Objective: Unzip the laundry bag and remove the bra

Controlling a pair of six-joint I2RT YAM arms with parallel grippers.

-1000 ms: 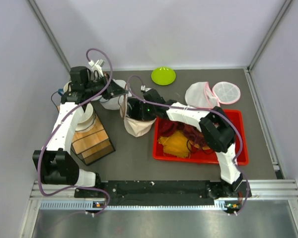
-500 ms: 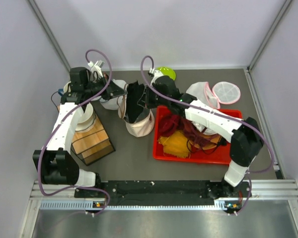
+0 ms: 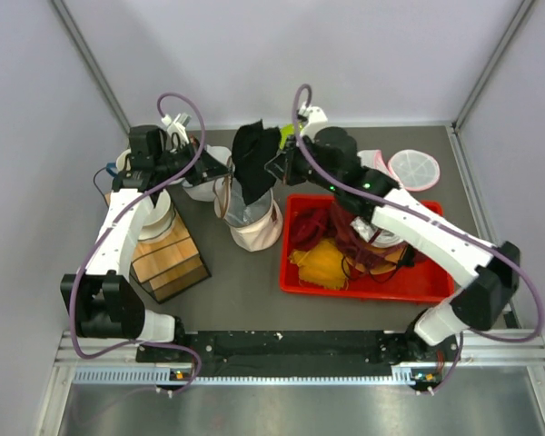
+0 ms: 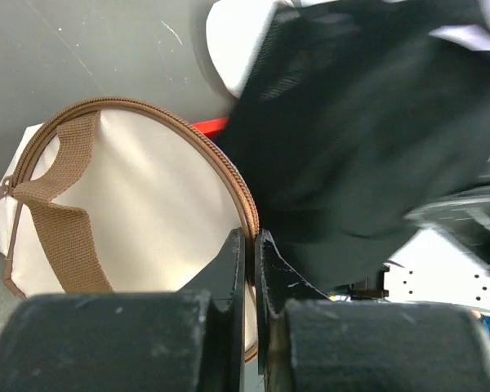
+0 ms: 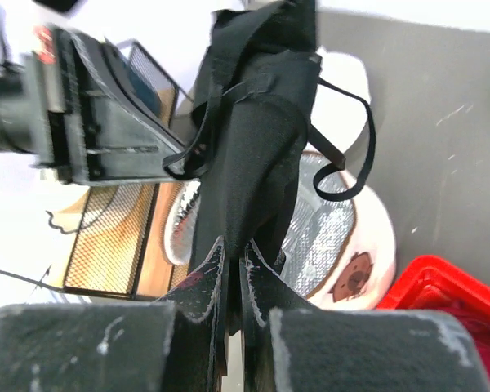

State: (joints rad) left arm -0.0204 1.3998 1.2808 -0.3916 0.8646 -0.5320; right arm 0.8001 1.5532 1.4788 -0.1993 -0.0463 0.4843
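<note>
Holding entry, right gripper (image 5: 233, 249): jaws pinched tight on the bra (image 5: 257, 139), a black soft garment gripped low on its body. The rest of the cloth runs straight out ahead of the fingertips as one long narrow drape. Its straps (image 5: 353, 155) loop loose to the outer side of the hand. Long axis: in line with the fingers, not across them. From above, the same gripper (image 3: 277, 165) carries the bra (image 3: 252, 159) over the laundry bag (image 3: 254, 227). The bag sits just below and ahead of the hand, mouth upward, its silvery lining showing past the cloth in the wrist view. Whether the garment's far end is fully out of the mouth or brushes the rim cannot be told; it hangs very near. Left gripper (image 4: 249, 241): jaws clamped on the brown zipper edging (image 4: 229, 175) of the bag's round end flap (image 4: 147, 204). The flap lies to the outer side of those fingers, and the bra (image 4: 367, 139) hangs close on the other side. Left gripper from above (image 3: 220, 168): just beside the bag, opposite the right hand. Bearing for the next move, as a judgement: the right arm alone has the garment, so the draw should go up and back toward its own wrist. That leads away from the left hand and toward the red tray (image 3: 440, 289) behind it, keeping the straps off the rim.
</note>
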